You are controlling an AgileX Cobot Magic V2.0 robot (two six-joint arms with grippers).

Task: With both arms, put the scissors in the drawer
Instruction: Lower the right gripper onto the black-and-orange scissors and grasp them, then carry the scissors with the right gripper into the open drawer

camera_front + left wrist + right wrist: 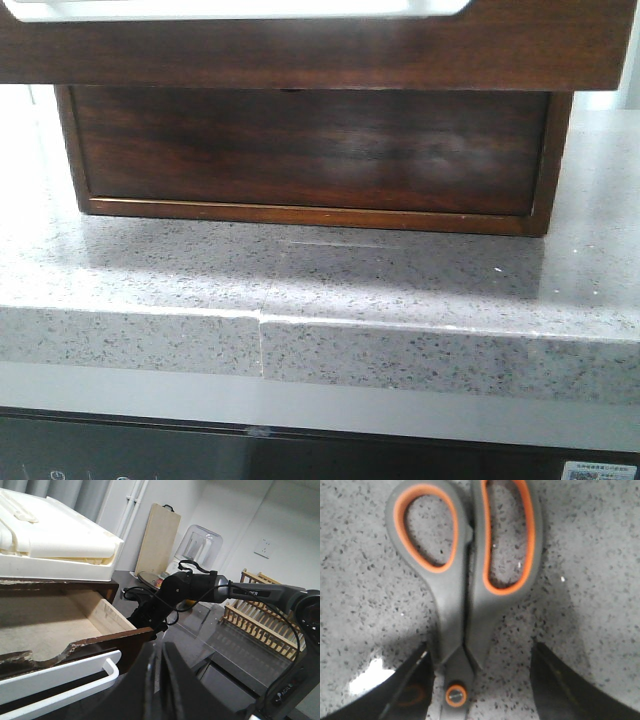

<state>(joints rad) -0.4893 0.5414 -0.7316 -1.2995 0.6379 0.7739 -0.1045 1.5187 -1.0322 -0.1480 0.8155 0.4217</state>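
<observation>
Grey scissors (462, 595), orange-lined loops; reddish-brown drawer (310, 150); speckled grey counter (300, 280).

The right arm (210, 587) is matte black, with rounded joint housings and thin black cables looping loose along it. White lettering marks its forearm and base, the base reading "AGILEX". The right gripper (485, 680) fingers (560, 685) are glossy black wedges. The left gripper (162, 685) looks blurred, dark.

"AGILEX" printed white on black arm base (286, 694); label with QR code (600, 470) on dark panel, text illegible.
</observation>
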